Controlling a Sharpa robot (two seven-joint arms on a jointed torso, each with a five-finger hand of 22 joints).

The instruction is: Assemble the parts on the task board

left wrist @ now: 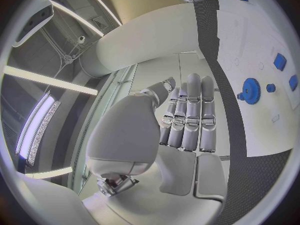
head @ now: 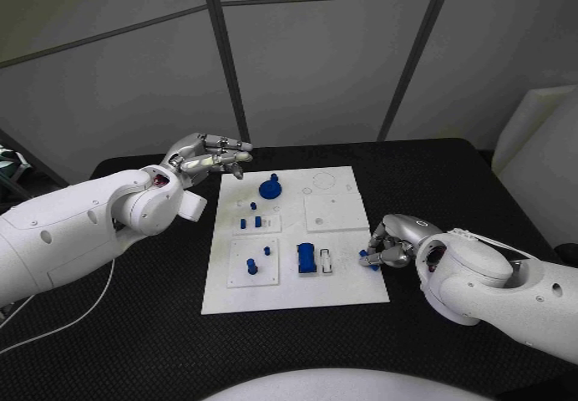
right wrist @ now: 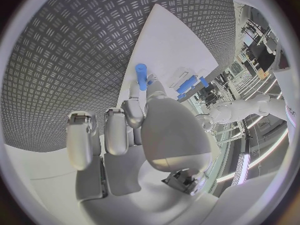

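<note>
A white task board is seen lying in the middle of the black tabletop. The right hand is held at the board's right edge, where a small blue peg is pinched between the thumb and the fingers; in the right wrist view the peg is seen standing out past the fingertips, just above the board's edge. The left hand is raised over the tabletop just beside the board's far left corner, with its fingers stretched out side by side and nothing held in them. On the board, a blue gear is set near the far end, small blue pegs stand in two raised white squares on the left side, and a larger blue block lies near the middle, just beside a small white piece.
</note>
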